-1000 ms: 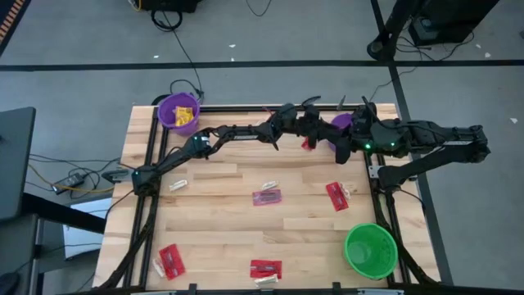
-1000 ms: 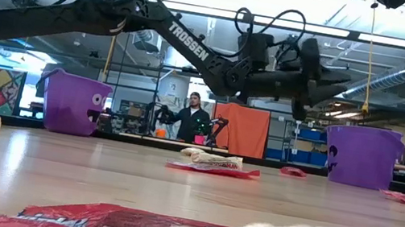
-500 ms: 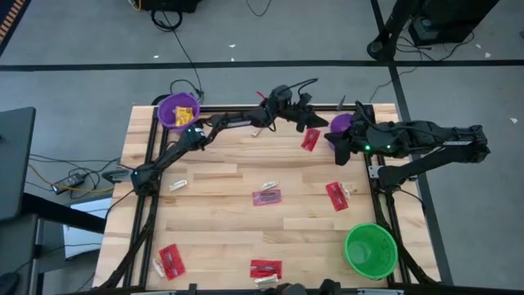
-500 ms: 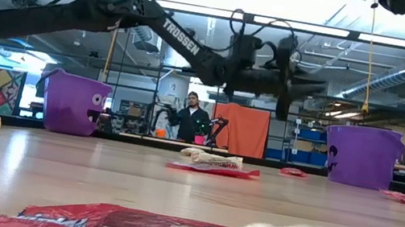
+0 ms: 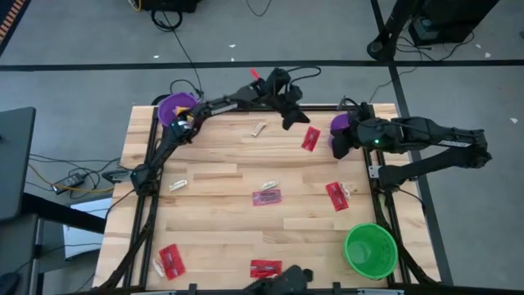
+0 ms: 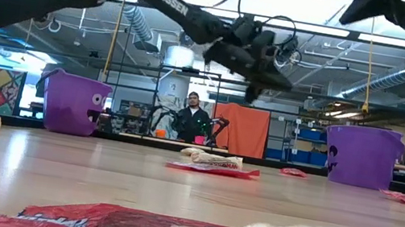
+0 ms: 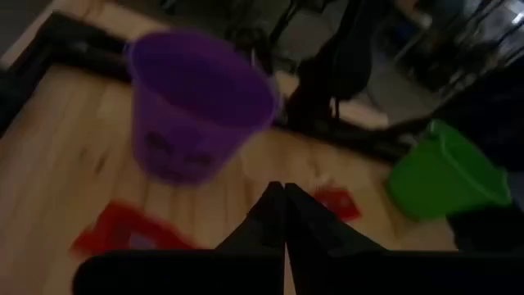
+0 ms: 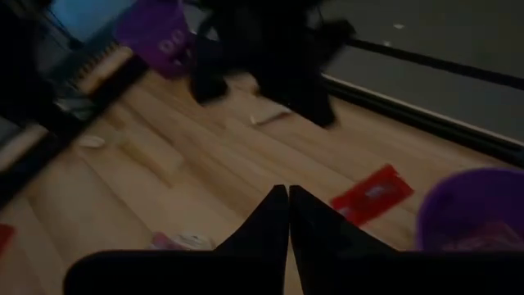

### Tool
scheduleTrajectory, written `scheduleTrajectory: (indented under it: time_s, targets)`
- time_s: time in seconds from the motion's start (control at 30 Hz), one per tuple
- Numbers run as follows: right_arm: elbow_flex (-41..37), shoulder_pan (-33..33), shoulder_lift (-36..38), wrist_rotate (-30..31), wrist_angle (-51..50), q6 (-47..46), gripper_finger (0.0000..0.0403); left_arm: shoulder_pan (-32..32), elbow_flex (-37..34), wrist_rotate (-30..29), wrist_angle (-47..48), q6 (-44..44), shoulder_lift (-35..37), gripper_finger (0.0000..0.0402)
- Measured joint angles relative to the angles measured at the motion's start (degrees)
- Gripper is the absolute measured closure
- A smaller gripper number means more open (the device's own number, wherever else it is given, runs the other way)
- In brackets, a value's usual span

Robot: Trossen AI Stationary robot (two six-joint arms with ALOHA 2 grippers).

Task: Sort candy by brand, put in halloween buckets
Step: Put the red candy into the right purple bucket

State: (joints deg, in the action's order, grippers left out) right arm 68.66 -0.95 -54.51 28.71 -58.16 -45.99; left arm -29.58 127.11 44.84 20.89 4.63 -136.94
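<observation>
Hovering over far edge of surface (image 5: 213,184), left tool (image 5: 288,115) pinched narrow, empty; right tool (image 5: 337,146) narrow beside purple bucket (image 5: 339,123).

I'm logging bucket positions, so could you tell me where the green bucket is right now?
In the high view the green bucket stands at the table's near right corner, below the right arm, with a red candy as its closest neighbour.

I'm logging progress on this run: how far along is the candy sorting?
Early going. Done: yellow candy lies in the far-left purple bucket, and the right purple bucket holds some wrappers. In hand: nothing visible; the left gripper and right gripper are both shut, apparently empty. Left: red candies, a pink one and cream pieces lie on the table; the green bucket looks empty.
</observation>
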Motion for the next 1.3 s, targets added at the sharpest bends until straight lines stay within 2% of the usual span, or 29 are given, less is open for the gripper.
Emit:
scheduleTrajectory:
  time_s: [0.2,0.33,0.53,0.67,0.77,0.93,1.3]
  targets:
    - [0.0,-3.98,-4.04,-4.68,-1.18,5.96,0.0355,-2.88,0.0,-0.45,17.92,-9.3,2.48,0.0399]
    - [-0.02,-5.49,-7.99,-7.82,-1.2,7.18,0.0338,-3.78,-0.02,-0.89,23.94,-10.58,4.59,0.04]
    - [-0.02,-5.71,-12.64,-7.96,-1.76,7.29,0.0317,-4.98,-0.02,-6.99,27.5,-12.23,10.47,0.04]
    - [-0.04,-6.75,-15.28,-7.23,-1.96,10.0,0.0311,-6.44,-0.01,-8.37,30.65,-12.31,13.88,0.0401]
    - [-0.3,-8.65,-18.09,-5.77,-1.9,16.08,0.0309,-6.91,-0.02,-9.65,33.73,-13.38,16.0,0.0401]
    - [-0.33,-12.49,-24.09,-8.58,-1.46,27.93,0.0309,-7.07,-0.01,-15.47,39.44,-15.11,19.54,0.0401]
    - [-0.33,-16.34,-38.21,-13.45,1.2,42.04,0.0309,-6.54,-0.04,-20.66,37.09,-11.63,29.46,0.0401]
